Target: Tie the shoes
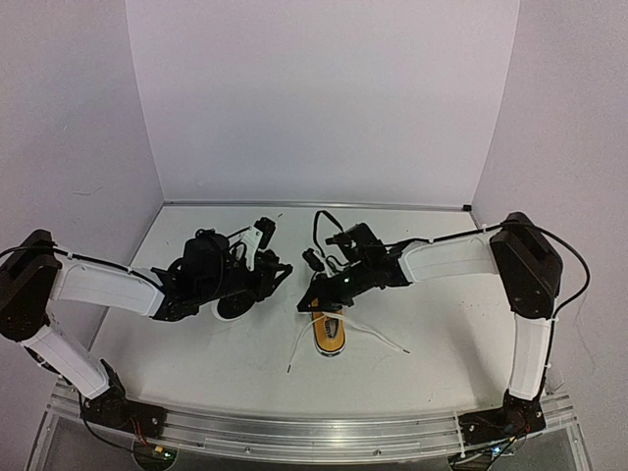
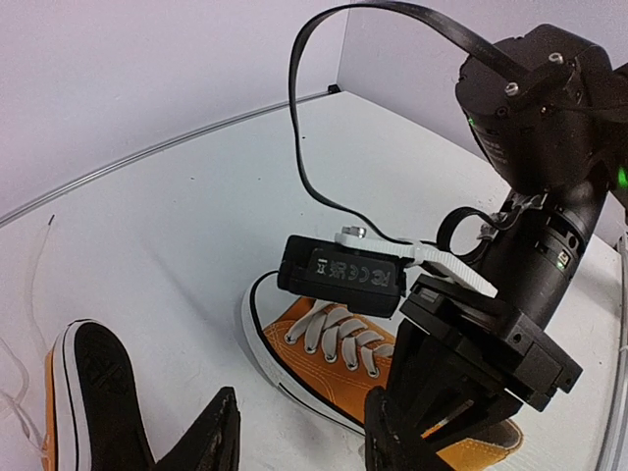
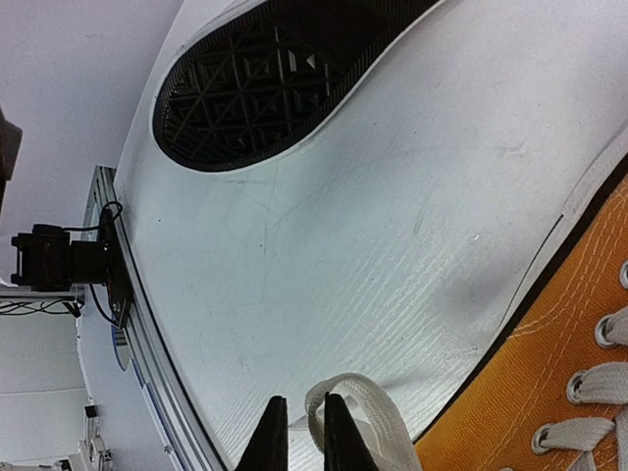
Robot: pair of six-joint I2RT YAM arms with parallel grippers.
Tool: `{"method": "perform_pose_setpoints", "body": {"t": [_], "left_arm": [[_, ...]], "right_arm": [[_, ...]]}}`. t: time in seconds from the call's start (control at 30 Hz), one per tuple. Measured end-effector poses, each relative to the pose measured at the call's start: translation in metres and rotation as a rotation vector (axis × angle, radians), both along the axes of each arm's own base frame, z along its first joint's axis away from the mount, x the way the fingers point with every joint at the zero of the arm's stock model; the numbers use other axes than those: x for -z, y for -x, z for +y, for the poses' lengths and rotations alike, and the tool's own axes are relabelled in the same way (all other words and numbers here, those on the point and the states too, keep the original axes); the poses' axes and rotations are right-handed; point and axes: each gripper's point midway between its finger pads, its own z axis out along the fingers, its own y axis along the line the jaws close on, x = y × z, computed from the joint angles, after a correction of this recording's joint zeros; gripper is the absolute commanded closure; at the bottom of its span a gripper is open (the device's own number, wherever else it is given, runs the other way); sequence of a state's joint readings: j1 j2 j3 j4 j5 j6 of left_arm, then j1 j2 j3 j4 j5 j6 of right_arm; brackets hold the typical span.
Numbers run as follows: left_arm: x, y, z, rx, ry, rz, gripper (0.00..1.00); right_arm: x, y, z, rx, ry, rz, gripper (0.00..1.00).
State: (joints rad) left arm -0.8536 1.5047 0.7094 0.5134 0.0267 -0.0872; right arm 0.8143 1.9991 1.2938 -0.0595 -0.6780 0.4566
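Orange canvas sneaker (image 3: 549, 363): loop step imo. Right jaws near-together round white lace loop (image 3: 348, 388), cant tell if clamped; left jaws apart. Nxt: grab 2nd lace.

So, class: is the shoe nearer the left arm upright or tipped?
Tipped on its side: the shoe turns its black sole sideways, toward the orange shoe.

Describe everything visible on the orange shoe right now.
The orange shoe is a small canvas low-top with white laces through eyelets and a white rubber edge lined in black. It stands upright on the white table, beneath the right arm. One lace loop sits between the fingers of the right claw.
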Motion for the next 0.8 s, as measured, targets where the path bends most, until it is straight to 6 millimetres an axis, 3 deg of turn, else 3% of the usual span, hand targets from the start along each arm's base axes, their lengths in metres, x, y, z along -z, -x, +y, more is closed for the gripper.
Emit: {"method": "perform_pose_setpoints", "body": {"t": [0.2,0.37,0.63,0.8], "left_arm": [[0.005,-0.001,0.002,-0.006,-0.016,0.013,0.57],[0.007,-0.004,0.005,-0.008,-0.022,0.030,0.56],[0.011,-0.008,-0.005,0.023,-0.022,0.063,0.56],[0.005,-0.009,-0.017,0.078,-0.036,0.059,0.57]], "right_arm": [[-0.004,0.000,-0.003,0.003,0.013,-0.007,0.47],[-0.036,0.001,-0.006,0.004,-0.020,-0.052,0.37],[-0.101,0.004,-0.014,0.006,-0.104,-0.160,0.36],[-0.103,0.004,-0.037,0.043,-0.088,-0.172,0.45]]}}
